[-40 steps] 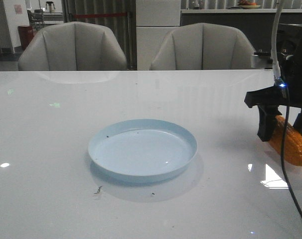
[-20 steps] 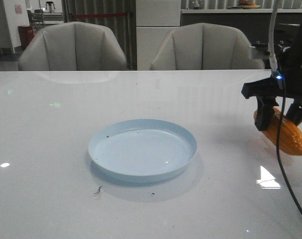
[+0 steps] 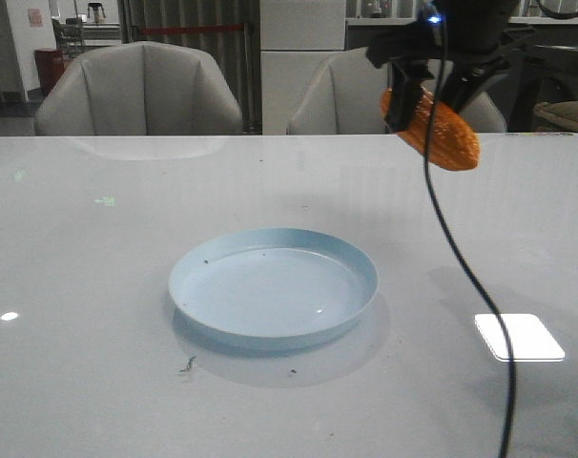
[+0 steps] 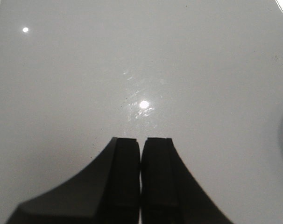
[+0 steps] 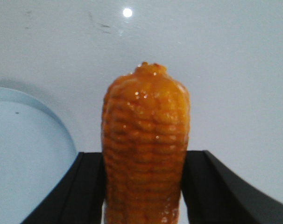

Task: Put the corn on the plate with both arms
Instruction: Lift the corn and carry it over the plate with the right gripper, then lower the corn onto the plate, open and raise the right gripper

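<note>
My right gripper (image 3: 429, 95) is shut on the orange-yellow corn (image 3: 437, 132) and holds it high in the air, above and to the right of the pale-blue plate (image 3: 273, 284). In the right wrist view the corn (image 5: 145, 154) stands between my two black fingers (image 5: 88, 186), with the plate's rim (image 5: 62, 126) beside it below. My left gripper (image 4: 141, 140) is slightly open and empty over bare white table. It does not show in the front view.
The plate sits mid-table on the glossy white table (image 3: 98, 286), with a few dark specks (image 3: 188, 364) in front of it. A black cable (image 3: 461, 267) hangs from the right arm. Two grey chairs (image 3: 141, 91) stand behind the table's far edge.
My right gripper has lifted the corn from the table at the right edge and carried it up and to the left. The plate has not moved.
</note>
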Controlling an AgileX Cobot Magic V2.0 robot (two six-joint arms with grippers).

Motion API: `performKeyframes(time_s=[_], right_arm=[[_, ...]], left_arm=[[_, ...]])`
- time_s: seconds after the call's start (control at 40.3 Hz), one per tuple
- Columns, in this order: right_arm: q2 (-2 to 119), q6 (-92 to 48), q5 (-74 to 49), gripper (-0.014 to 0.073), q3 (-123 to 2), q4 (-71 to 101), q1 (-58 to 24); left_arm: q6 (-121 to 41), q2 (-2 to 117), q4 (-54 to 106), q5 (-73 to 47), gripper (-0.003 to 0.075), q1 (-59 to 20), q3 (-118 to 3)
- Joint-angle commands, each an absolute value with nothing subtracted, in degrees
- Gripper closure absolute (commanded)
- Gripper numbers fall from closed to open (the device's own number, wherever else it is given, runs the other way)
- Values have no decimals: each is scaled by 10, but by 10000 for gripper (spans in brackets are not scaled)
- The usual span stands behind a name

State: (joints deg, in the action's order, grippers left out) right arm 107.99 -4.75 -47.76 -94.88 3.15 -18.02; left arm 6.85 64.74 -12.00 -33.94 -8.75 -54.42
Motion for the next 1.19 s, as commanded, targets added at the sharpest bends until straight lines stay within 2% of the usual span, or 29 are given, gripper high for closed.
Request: performKeyframes(time_s=[0.0, 0.223, 0.744, 0.793, 0.992, 1.165], right_arm=[[1049, -58, -462, 352, -973, 28, -210], [1069, -71, -465, 352, -973, 28, -262], [1171, -71, -476, 347, -973, 43, -327], [1174, -71, -472, 319, -973, 43, -331], [1182, -71, -474, 71, -973, 41, -332], [1178, -71, -489, 49, -976, 42, -332]], left_arm=[[73, 633, -121, -299, 591, -85, -561], [73, 633, -121, -298, 591, -85, -561], [73, 633, -121, -298, 591, -85, -561], [73, 633, -122, -298, 591, -85, -561], [73, 633, -122, -299, 591, -85, -561], [73, 633, -122, -299, 591, -85, -561]])
